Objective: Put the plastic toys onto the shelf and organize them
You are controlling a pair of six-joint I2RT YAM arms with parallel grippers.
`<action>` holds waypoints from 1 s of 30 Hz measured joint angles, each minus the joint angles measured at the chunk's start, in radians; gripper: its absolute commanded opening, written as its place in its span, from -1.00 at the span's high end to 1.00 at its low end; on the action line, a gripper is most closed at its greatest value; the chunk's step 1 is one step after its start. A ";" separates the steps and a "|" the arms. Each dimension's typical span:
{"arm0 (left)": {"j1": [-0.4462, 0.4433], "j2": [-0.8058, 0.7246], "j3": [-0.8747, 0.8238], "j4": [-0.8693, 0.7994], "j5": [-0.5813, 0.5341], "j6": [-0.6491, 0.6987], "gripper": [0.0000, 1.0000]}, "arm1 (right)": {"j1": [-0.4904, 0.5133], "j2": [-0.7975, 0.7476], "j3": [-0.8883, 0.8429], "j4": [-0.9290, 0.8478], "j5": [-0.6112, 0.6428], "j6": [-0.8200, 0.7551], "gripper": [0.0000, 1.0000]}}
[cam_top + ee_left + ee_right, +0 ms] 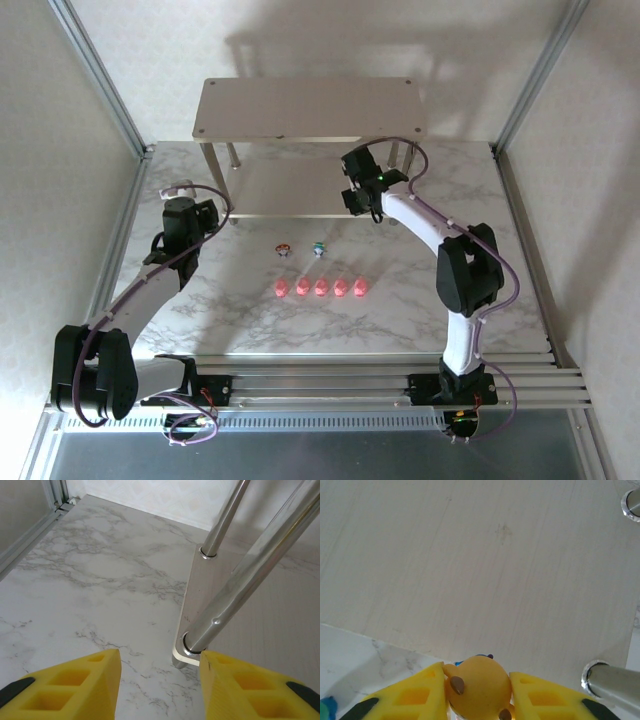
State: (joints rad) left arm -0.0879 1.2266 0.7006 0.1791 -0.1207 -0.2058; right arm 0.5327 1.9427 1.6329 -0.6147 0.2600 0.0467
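- Pink toys (321, 287): five, in one row, at six o'clock from the shelf (310, 105).
- Pale figures: three. The dark-red-topped figure (284, 248) and teal-topped figure (319, 247) stand side by side at twelve o'clock of the pink row. The orange-topped figure (477, 680) sits between yellow fingers.
- Toys in all: eight.
- Shelf: one. Boards: two, upper and lower.
- Shelf legs (211, 172): four counted from above, two at nine o'clock and two at three o'clock.
- Arms: two, the left arm (150, 285) and right arm (455, 270).
- Grippers: two, the left gripper (160, 680) and right gripper (477, 695). Yellow fingers: two on each, four in all.
- Table (250, 325): one, marbled.
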 measured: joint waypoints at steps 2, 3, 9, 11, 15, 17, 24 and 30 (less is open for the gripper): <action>0.000 0.000 0.000 -0.001 0.000 0.000 0.09 | -0.006 0.015 0.012 -0.001 -0.002 -0.005 0.42; 0.000 0.000 0.000 -0.001 0.000 0.000 0.09 | -0.007 0.021 0.018 -0.002 -0.007 -0.009 0.42; 0.000 0.000 0.003 -0.005 -0.004 0.004 0.09 | -0.019 0.054 0.044 -0.002 -0.053 -0.029 0.42; 0.000 0.000 0.005 -0.005 -0.004 0.004 0.09 | -0.023 0.061 0.045 -0.002 -0.068 -0.034 0.42; 0.000 0.000 0.005 -0.007 -0.005 0.005 0.09 | -0.032 0.072 0.045 0.009 -0.085 -0.036 0.42; 0.000 0.000 0.005 -0.008 -0.007 0.008 0.09 | -0.035 0.072 0.045 0.016 -0.093 -0.037 0.42; 0.000 0.000 0.005 -0.009 -0.007 0.008 0.09 | -0.037 0.084 0.045 0.044 -0.109 -0.037 0.41; 0.000 0.000 0.005 -0.009 -0.007 0.011 0.09 | -0.039 0.097 0.052 0.052 -0.123 -0.041 0.41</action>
State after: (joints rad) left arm -0.0879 1.2266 0.7055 0.1699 -0.1280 -0.1944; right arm 0.4938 2.0399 1.6852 -0.5629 0.1368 0.0059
